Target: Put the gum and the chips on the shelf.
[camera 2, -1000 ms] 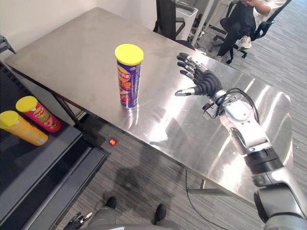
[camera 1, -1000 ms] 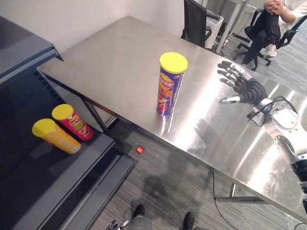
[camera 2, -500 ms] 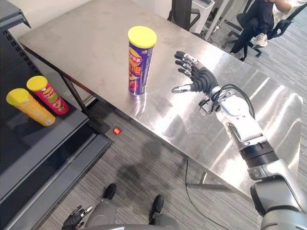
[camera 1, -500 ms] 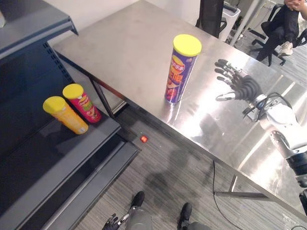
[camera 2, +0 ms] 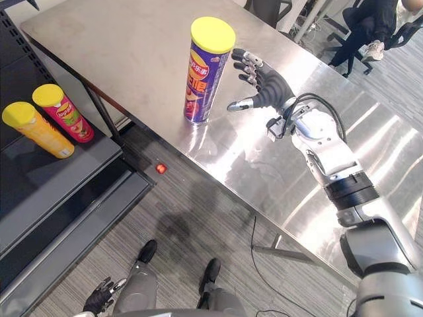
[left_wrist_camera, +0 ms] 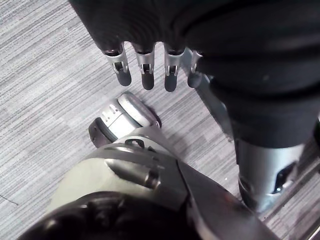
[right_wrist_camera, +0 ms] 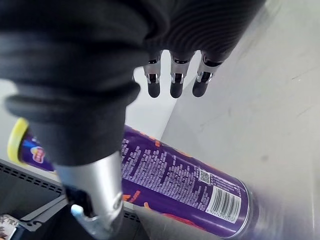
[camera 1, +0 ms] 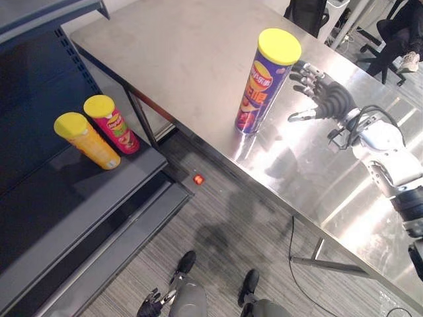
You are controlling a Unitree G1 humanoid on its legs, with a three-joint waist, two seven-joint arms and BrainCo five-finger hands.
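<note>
A tall purple chips can (camera 1: 264,79) with a yellow lid stands upright on the steel table (camera 1: 185,53). My right hand (camera 1: 324,99) hovers just to its right at mid height, open, fingers spread and thumb pointing at the can, a small gap between them. In the right wrist view the can (right_wrist_camera: 190,185) lies just past the straight fingers (right_wrist_camera: 172,80). On the dark shelf (camera 1: 59,211) at the left, an orange can (camera 1: 86,140) and a red can (camera 1: 111,123) stand leaning side by side. My left hand (left_wrist_camera: 145,65) hangs low over the floor, fingers relaxed and empty.
A small red object (camera 1: 197,179) lies on the floor under the table's near edge. A black chair (camera 1: 310,13) stands behind the table, and a person (camera 1: 403,33) sits at the far right. A lower shelf board (camera 1: 119,244) juts toward me.
The camera has shifted. My right hand has closed in on the purple can from the right, staying open. The can and the shelf cans have not moved.
</note>
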